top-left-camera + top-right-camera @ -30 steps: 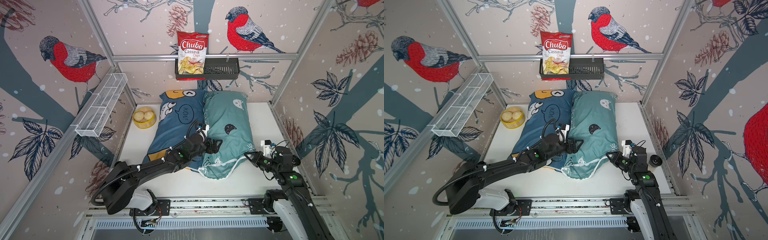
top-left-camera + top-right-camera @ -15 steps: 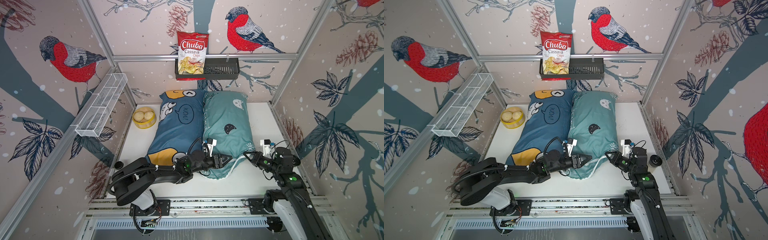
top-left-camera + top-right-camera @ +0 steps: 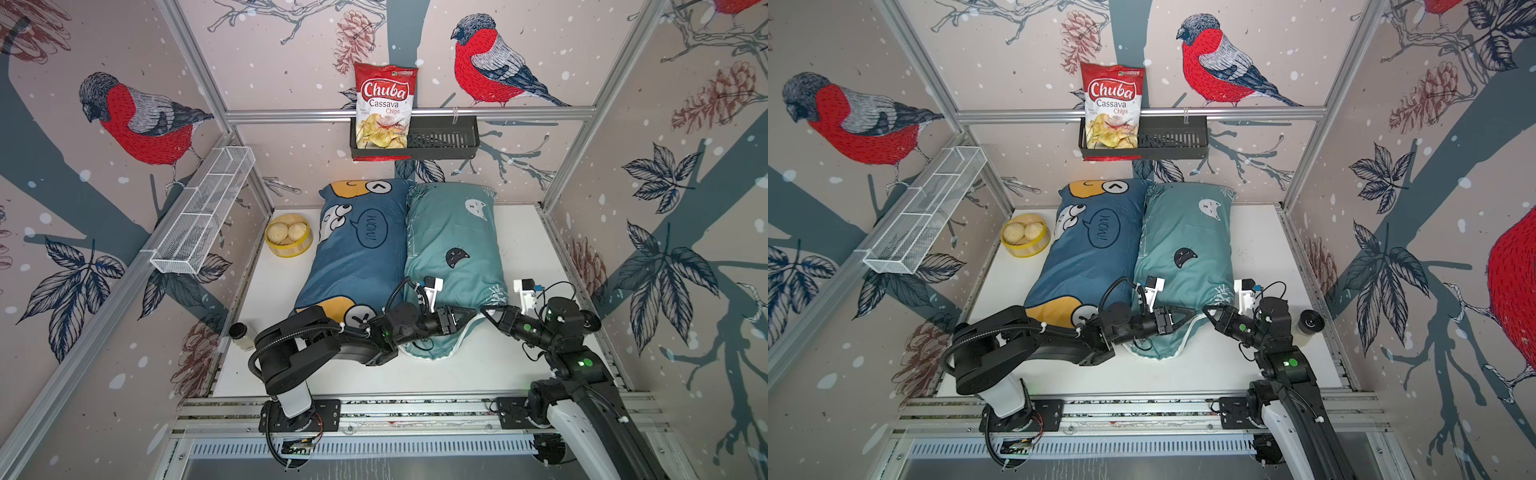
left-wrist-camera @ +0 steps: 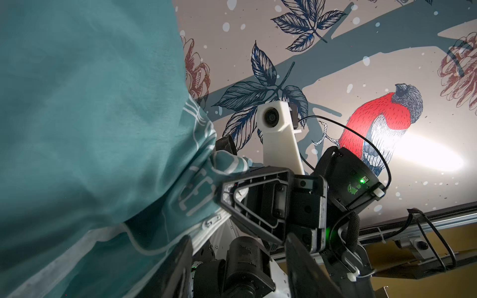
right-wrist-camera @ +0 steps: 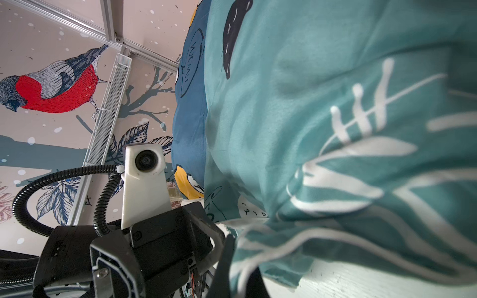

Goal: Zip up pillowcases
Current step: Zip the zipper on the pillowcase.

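Two pillowcases lie side by side: the dark blue one (image 3: 357, 257) on the left and the teal one (image 3: 453, 232) on the right, seen in both top views. My right gripper (image 3: 486, 311) is shut on the teal pillowcase's near right corner; the right wrist view shows its white-piped fabric (image 5: 284, 247) pinched between the fingers. My left gripper (image 3: 469, 318) faces it at the same near edge, its jaws apart with nothing between them. In the left wrist view the teal edge rests against one finger (image 4: 184, 258), and a small silver zipper pull (image 4: 211, 221) shows on the white tape.
A yellow steamer with buns (image 3: 289, 235) stands left of the blue pillowcase. One small black-lidded jar (image 3: 240, 334) is by the left wall and another (image 3: 1310, 324) by the right wall. A white wire basket (image 3: 203, 212) and a black shelf (image 3: 440, 141) holding a chips bag hang above.
My left arm swung from between the pillowcases down to the teal one's near edge, and its jaws narrowed. The right gripper kept its hold and place.
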`<state>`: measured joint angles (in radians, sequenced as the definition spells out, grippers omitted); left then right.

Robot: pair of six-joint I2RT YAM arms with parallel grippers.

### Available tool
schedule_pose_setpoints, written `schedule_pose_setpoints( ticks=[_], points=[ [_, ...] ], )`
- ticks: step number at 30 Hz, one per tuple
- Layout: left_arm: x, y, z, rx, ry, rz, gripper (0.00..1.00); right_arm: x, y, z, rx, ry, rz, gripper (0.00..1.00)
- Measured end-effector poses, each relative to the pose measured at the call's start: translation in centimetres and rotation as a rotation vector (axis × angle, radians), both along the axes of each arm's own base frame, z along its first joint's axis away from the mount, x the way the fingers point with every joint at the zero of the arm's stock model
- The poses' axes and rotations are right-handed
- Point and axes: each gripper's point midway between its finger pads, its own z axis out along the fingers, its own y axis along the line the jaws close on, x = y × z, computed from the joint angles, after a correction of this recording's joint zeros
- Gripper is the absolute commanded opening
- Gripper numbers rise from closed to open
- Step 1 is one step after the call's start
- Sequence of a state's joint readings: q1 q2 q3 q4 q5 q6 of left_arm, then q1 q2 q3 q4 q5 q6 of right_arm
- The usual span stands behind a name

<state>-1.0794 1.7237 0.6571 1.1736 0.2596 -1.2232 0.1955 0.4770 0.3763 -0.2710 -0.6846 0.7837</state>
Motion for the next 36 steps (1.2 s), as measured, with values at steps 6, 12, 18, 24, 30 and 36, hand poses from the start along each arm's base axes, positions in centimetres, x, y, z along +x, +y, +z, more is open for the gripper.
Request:
schedule_pose_setpoints(
  ticks=[6, 12, 18, 24, 30, 36],
  points=[
    [0.2, -0.4, -1.0, -0.005, 0.027, 0.001, 0.52, -0.1, 0.3, 0.1, 0.002, -0.012, 0.012, 0.0],
    [0.4, -0.6, -1.2, -0.025, 0.052, 0.004, 0.47, -0.2, 0.8, 0.1, 0.01, -0.009, 0.02, 0.0],
    [0.7, -0.5, 0.2, -0.052, 0.037, 0.021, 0.44, 0.0, 1.4, -0.1, 0.007, -0.019, 0.029, 0.0],
    [0.8, -0.7, 0.3, -0.046, 0.029, 0.024, 0.43, 0.2, 1.9, -0.2, 0.008, -0.023, 0.031, 0.0],
    [0.6, -0.5, 0.6, -0.033, 0.009, 0.025, 0.5, 0.1, 2.0, 0.4, 0.011, -0.039, 0.03, 0.0],
    [0.8, -0.4, 0.0, -0.009, 0.003, 0.034, 0.51, 0.1, 2.0, 0.8, 0.013, -0.05, 0.029, 0.0]
  ],
)
